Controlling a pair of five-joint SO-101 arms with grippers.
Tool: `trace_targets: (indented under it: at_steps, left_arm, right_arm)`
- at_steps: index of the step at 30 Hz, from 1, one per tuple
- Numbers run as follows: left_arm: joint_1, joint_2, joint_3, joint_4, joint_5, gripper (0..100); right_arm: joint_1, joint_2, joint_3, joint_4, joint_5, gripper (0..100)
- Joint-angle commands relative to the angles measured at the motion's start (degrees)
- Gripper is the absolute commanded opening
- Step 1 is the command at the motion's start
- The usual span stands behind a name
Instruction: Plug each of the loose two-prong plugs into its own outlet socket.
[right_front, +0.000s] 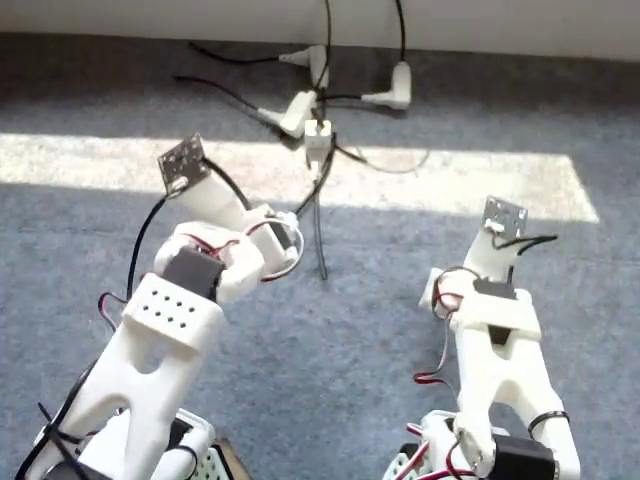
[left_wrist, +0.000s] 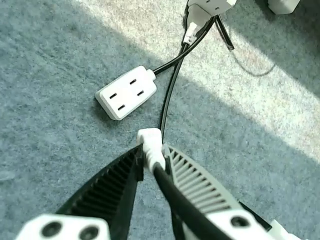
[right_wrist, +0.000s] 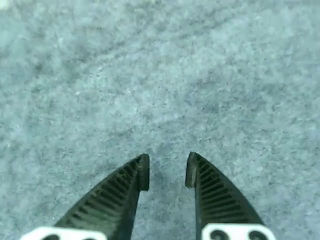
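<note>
Gripping a small white two-prong plug (left_wrist: 149, 137) by its moulded body, the left gripper (left_wrist: 152, 159) is closed on it near the white plastic outlet block (left_wrist: 126, 93) on grey carpet (left_wrist: 50, 75). The plug looks light, rigid and smooth, and the black cord (left_wrist: 168, 102) may drag. The right gripper (right_wrist: 166, 172) hangs partly open, empty.

Sunlight is crossing the carpet (right_front: 450, 185) in one bright band, the rest lying in shade. In the left wrist view the outlet (left_wrist: 126, 93) is casting a thin dark shadow; the right wrist view is looking evenly dim.
</note>
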Motion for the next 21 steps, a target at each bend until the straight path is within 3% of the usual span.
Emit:
trace_targets:
  at_steps: [1,4,9,17,21]
  left_arm:
    - [-2.8,-7.2,5.8,-2.4,9.1,1]
    - [-7.0,-10.3,12.4,-9.4,14.4,1]
    - [-9.6,-11.5,17.3,-19.2,14.9,1]
    - [-9.1,-11.9,17.2,-20.0,18.0,1]
    - [-4.4,-12.0,15.7,-20.5,30.3,1]
  right_arm:
    - [-0.4,-1.5,0.1,-2.7,-0.5,13.3]
    - [-0.5,-1.5,0.1,-2.7,-0.5,13.3]
    - [-0.7,-1.5,0.2,-2.7,-0.5,13.3]
    - [-0.8,-2.1,0.2,-2.7,-0.5,13.3]
    - [-2.9,-2.2,0.0,-1.5,-0.4,13.3]
